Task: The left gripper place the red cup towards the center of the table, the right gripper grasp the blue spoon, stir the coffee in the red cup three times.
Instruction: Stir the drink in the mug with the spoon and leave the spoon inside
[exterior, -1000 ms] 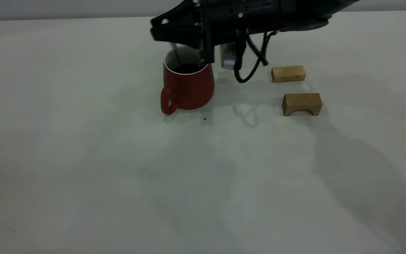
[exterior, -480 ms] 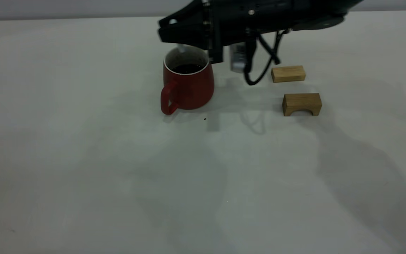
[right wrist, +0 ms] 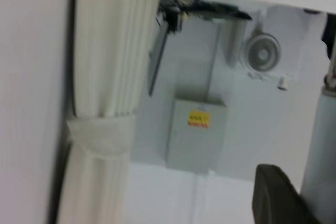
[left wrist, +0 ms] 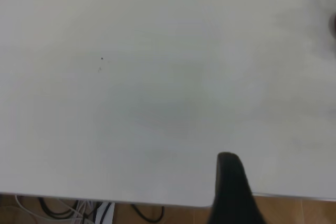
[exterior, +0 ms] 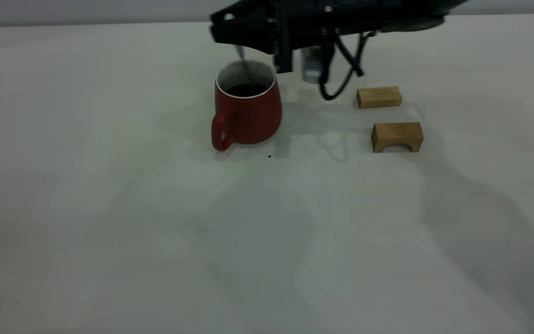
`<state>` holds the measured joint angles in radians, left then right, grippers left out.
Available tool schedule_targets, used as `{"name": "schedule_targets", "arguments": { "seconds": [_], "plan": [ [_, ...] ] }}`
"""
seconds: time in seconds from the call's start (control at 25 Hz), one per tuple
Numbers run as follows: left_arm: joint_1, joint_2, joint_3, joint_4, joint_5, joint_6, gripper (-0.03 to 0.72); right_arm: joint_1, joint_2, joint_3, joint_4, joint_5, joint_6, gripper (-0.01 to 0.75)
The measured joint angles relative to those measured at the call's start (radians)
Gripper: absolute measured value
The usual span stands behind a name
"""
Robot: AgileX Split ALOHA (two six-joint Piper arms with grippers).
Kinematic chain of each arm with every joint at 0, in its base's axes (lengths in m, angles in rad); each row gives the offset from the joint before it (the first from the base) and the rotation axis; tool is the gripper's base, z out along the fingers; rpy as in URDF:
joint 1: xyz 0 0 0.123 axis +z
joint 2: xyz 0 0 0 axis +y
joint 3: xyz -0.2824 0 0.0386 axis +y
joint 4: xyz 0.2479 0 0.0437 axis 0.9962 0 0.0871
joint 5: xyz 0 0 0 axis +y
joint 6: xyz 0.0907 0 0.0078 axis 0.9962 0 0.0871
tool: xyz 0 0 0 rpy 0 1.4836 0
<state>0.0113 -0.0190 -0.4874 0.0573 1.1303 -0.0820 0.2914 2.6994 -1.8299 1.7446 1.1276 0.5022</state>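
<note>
**Red cup: spoon in the coffee**

The red cup [exterior: 247, 111] stands in the upper middle of the exterior frame on the table [exterior: 155, 222], handle toward the lower left, with the coffee [exterior: 247, 89] dark inside it. Above its rim we see the right gripper [exterior: 225, 25] clenched on the blue spoon [exterior: 244, 62], whose grey neck slants down into the cup. Compared with a second ago, the gripper has moved toward the top edge and more of the spoon shows. We judge the stirring is ending or between strokes. Two wooden blocks [exterior: 379, 97] lie to the right, untouched. Of the left gripper [left wrist: 233, 192] we see one dark finger over bare table; we cannot tell its state.
</note>
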Motion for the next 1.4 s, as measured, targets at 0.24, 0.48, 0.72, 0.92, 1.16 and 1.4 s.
{"name": "schedule_targets", "arguments": {
  "seconds": [0.24, 0.48, 0.72, 0.92, 1.16, 1.4],
  "plan": [
    [0.0, 0.0, 0.0, 0.0, 0.0, 0.0, 0.551, 0.02, -0.052, 0.117, 0.01, -0.01, 0.0, 0.129],
    [0.0, 0.0, 0.0, 0.0, 0.0, 0.0, 0.551, 0.078, -0.007, 0.02, 0.012, -0.004, 0.021, 0.129],
    [0.0, 0.0, 0.0, 0.0, 0.0, 0.0, 0.551, 0.041, 0.028, -0.048, 0.011, -0.002, 0.026, 0.129],
    [0.0, 0.0, 0.0, 0.0, 0.0, 0.0, 0.551, -0.01, -0.007, 0.036, -0.003, -0.008, 0.026, 0.129],
    [0.0, 0.0, 0.0, 0.0, 0.0, 0.0, 0.551, 0.012, -0.05, 0.125, 0.014, -0.013, 0.03, 0.129],
    [0.0, 0.0, 0.0, 0.0, 0.0, 0.0, 0.551, 0.03, -0.036, 0.126, 0.013, 0.008, 0.031, 0.129]
  ]
}}
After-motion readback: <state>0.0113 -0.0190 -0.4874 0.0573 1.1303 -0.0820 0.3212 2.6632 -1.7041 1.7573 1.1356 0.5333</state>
